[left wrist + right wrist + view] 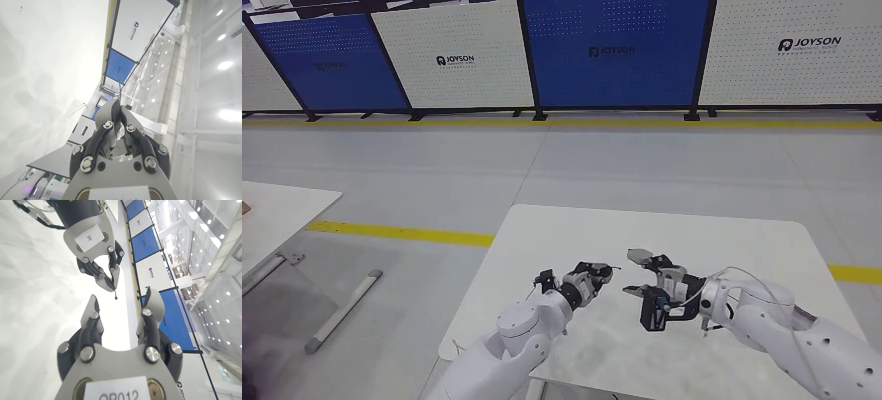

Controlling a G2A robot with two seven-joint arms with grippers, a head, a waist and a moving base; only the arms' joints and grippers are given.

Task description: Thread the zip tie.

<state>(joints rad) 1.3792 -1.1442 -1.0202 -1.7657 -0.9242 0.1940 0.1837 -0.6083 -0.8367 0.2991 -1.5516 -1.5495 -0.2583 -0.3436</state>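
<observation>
One zip tie (119,88) sits pinched in left pincer (119,108).

Bright ceiling lights (209,221) flood the scene, washing the white surface (28,294) to near glare in both wrist views. Straight lines bow toward the wide-angle edges.

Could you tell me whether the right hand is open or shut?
Open: the right hand has its fingers spread wide apart, gripping nothing.
</observation>
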